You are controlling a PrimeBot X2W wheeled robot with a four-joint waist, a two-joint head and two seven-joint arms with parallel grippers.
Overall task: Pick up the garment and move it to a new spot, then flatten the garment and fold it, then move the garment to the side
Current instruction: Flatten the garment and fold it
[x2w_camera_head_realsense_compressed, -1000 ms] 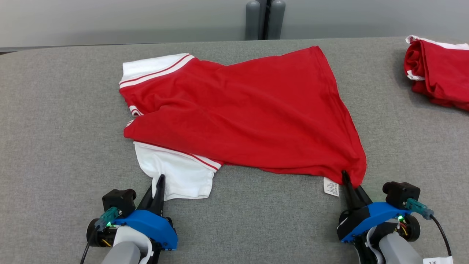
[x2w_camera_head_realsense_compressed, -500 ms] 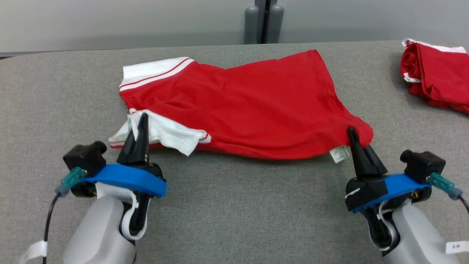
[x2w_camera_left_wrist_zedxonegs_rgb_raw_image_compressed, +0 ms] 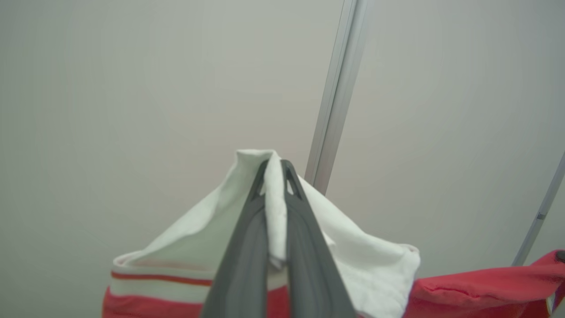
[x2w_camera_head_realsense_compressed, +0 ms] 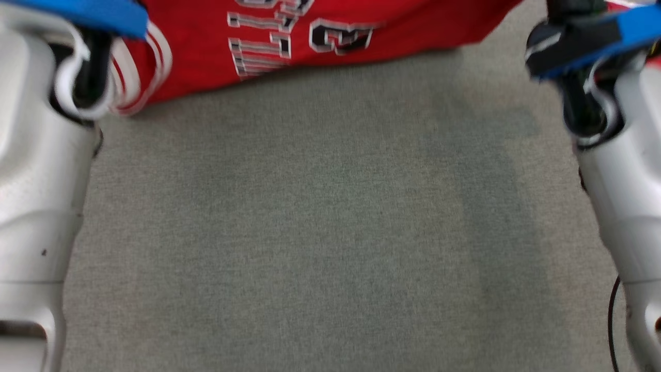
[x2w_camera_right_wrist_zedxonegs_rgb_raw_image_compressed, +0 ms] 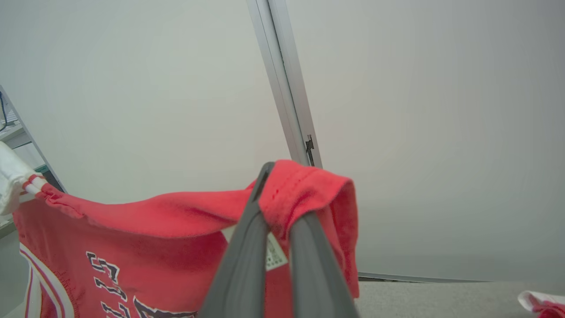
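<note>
We find red white-sleeved cotton jersey (x2w_camera_head_realsense_compressed: 320, 41) newly hoisted above grey felt table (x2w_camera_head_realsense_compressed: 330, 232); left gripper (x2w_camera_left_wrist_zedxonegs_rgb_raw_image_compressed: 275, 170), right gripper (x2w_camera_right_wrist_zedxonegs_rgb_raw_image_compressed: 278, 190) both clenched on it; relocation underway

Red garment (x2w_camera_head_realsense_compressed: 206, 41), white sleeve (x2w_camera_left_wrist_zedxonegs_rgb_raw_image_compressed: 362, 260) edged with red stripes, lettering (x2w_camera_head_realsense_compressed: 341, 37) black outlined white, hangs beneath my dark grey fingers (x2w_camera_left_wrist_zedxonegs_rgb_raw_image_compressed: 242, 265); blue wrist housings (x2w_camera_head_realsense_compressed: 93, 13), pale forearms (x2w_camera_head_realsense_compressed: 31, 206), mottled grey table (x2w_camera_head_realsense_compressed: 330, 232) below; behind my fingers, a plain pale grey wall (x2w_camera_left_wrist_zedxonegs_rgb_raw_image_compressed: 132, 88).

The garment (x2w_camera_head_realsense_compressed: 413, 26) is soft matt cloth, the table (x2w_camera_head_realsense_compressed: 330, 232) rough grey fabric.
</note>
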